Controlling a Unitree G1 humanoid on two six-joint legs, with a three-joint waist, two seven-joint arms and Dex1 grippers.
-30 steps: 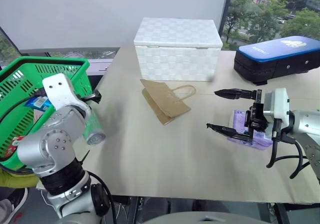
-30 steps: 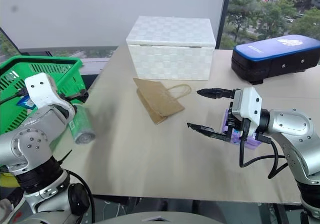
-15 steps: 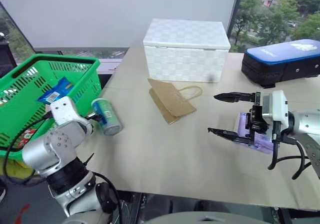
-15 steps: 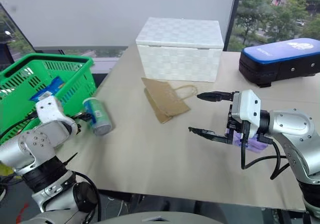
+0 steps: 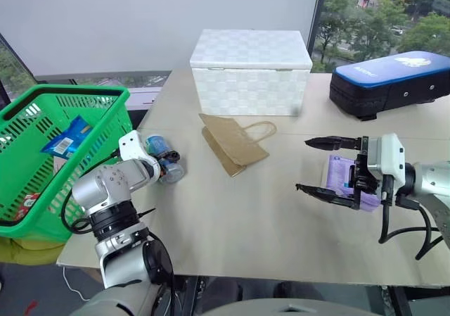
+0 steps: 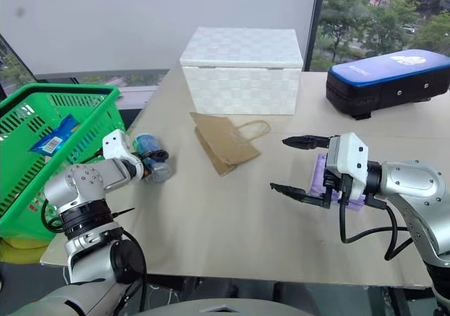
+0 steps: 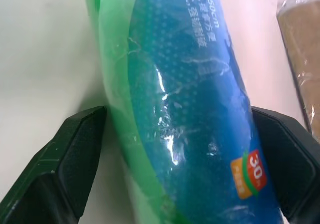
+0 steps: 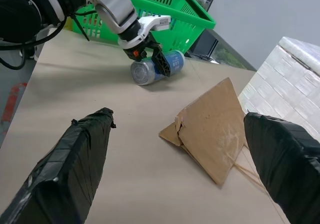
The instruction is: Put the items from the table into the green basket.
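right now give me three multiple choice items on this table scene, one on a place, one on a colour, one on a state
1. Where does the tube lie?
A. on the table beside the green basket
B. inside the basket
C. on the white box

2. What colour is the flat packet behind the right gripper?
A. red
B. purple
C. yellow

3. How do the right gripper's jaws stand?
A. shut on the paper bag
B. shut on nothing
C. wide open, empty

Answers: 1 A, it lies on the tabletop between the left gripper's jaws; 2 B, violet wrapper; 3 C, fingers far apart.
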